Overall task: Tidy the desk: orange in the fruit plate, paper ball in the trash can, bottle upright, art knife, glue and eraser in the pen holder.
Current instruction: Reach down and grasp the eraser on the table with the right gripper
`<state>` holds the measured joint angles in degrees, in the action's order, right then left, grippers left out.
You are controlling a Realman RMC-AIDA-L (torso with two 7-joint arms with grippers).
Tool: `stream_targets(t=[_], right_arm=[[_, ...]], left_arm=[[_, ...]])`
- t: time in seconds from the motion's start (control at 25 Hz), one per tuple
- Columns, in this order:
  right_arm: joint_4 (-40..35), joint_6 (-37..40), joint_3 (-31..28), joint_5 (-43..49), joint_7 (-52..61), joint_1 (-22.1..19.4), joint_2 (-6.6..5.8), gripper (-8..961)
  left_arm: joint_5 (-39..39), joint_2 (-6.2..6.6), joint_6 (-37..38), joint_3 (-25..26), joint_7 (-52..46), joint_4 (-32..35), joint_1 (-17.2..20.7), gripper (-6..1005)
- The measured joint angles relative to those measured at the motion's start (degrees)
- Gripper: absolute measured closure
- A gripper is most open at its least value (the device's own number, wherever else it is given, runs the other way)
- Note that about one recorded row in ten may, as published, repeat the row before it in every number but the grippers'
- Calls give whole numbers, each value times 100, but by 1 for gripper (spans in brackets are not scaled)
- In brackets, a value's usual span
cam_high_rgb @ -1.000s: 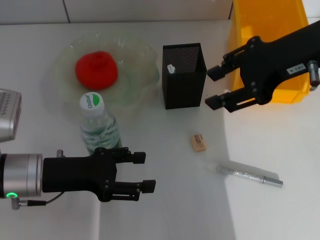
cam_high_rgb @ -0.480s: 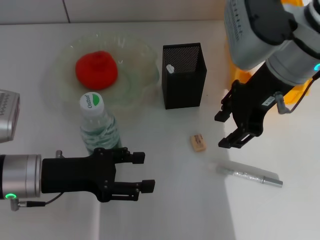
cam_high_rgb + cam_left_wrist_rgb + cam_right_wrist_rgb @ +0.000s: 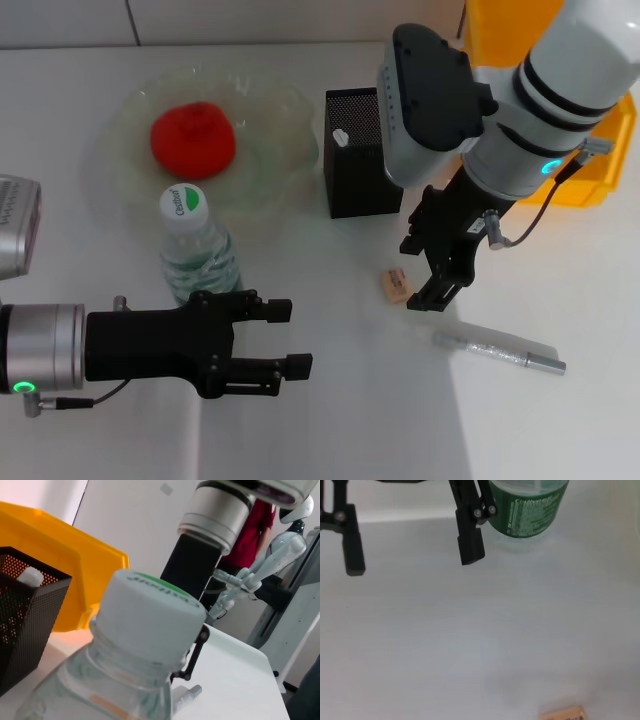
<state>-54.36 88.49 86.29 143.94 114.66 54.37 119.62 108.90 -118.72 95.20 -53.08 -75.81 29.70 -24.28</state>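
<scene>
With the orange in the fruit plate and the bottle upright, the right gripper, jaws spread wide, hovers beside the eraser at centre frame; next it should straddle and pinch it

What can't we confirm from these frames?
- Trash can: head view, inside is hidden by the right arm, so the paper ball can't be confirmed.
- Pen holder: only a white tip shows; other contents are hidden by the mesh wall.
- Eraser: right wrist view, cut off by the edge.
- Bottle: left wrist view, base out of frame.
</scene>
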Motion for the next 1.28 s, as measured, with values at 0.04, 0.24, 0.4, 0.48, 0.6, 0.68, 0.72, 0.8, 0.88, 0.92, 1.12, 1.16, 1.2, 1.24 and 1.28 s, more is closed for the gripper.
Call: stream_targets(t=[0.04,0.24,0.4,0.48,0.6,0.68,0.72,0.8,0.88,0.92,1.12,1.16,1.2,1.24,1.28], right_arm=[[0,0,0,0,0,0,0,274],[178,-412,355,-20,-45,66,12,255],[320,-769,663,-50,-48,85,19,256],[368,-818,698,-71,-49,104,19,256],[539,-996,801,-146,-63,148,19,257],[617,-1080,865,-191,-85,162,22,258],[617,-1080,865,-191,-85,162,22,258],[729,-1149,942,-271,-97,215,26,258],[753,-1157,955,-284,-98,230,25,259],[768,-1160,964,-291,-101,243,26,259],[814,-1167,970,-291,-106,269,26,286],[829,-1167,969,-291,-106,277,26,292],[848,-1168,970,-291,-108,283,26,360],[848,-1168,970,-291,-108,283,26,427],[850,-1169,970,-291,-109,283,26,495]], left_arm=[[-1,0,-1,0,-1,0,-6,200],[-1,-2,-13,0,-2,0,-16,200],[-16,-2,-20,0,-1,0,-53,200],[-17,-2,-23,0,-1,0,-57,200],[-34,-2,-28,0,0,0,-70,201],[-38,-3,-28,0,1,0,-75,201],[-44,-2,-28,0,1,0,-77,201],[-53,-2,-28,0,2,0,-79,201],[-53,-2,-28,0,3,0,-79,201],[-54,-3,-28,0,4,0,-79,201],[-54,-2,-28,0,5,0,-78,201],[-54,-2,-29,0,5,0,-77,201],[-54,-2,-29,-1,5,0,-77,201],[-54,-2,-29,-1,5,0,-77,201],[-54,-2,-28,-4,5,0,-77,200]])
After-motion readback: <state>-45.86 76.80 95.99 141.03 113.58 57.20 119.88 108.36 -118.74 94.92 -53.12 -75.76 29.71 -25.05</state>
